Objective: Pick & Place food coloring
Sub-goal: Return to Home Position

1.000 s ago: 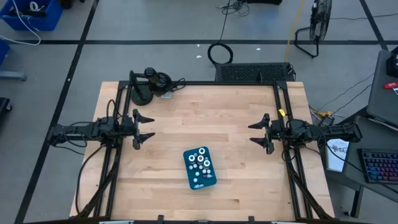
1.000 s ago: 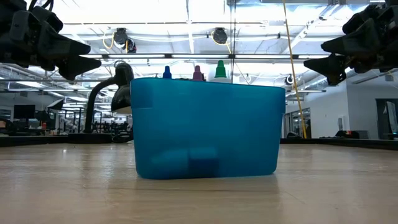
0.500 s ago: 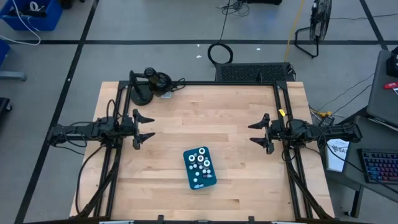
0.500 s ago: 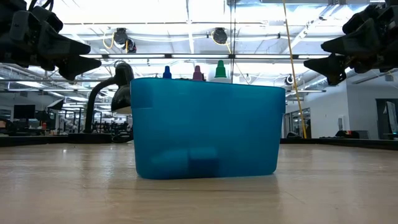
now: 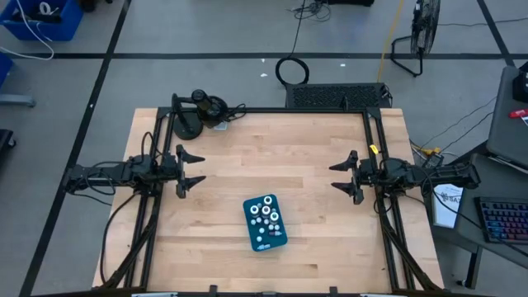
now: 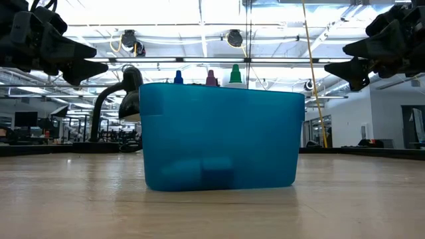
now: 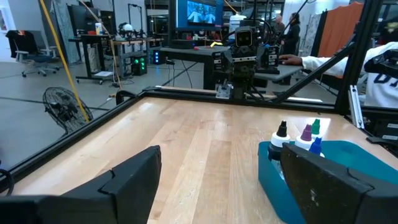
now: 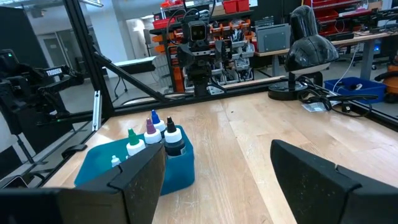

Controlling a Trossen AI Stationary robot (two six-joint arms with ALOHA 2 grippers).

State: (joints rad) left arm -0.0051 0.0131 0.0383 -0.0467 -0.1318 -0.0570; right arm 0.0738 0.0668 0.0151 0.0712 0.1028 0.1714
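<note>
Food coloring bottles [image 5: 266, 213] standing packed inside blue bin [image 6: 219, 139] on tabletop [image 5: 272, 148], caps poking above rim; left end effector [image 5: 201, 168] hovering near left edge, released, empty; right end effector [image 5: 332, 176] hovering opposite, likewise released.

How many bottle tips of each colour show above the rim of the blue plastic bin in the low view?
Blue bottle tip: 1
Purple bottle tip: 1
Green bottle tip: 1
Total above the rim of the blue plastic bin: 3
The left gripper and the right gripper, both open at the table's sides, hold none.
</note>
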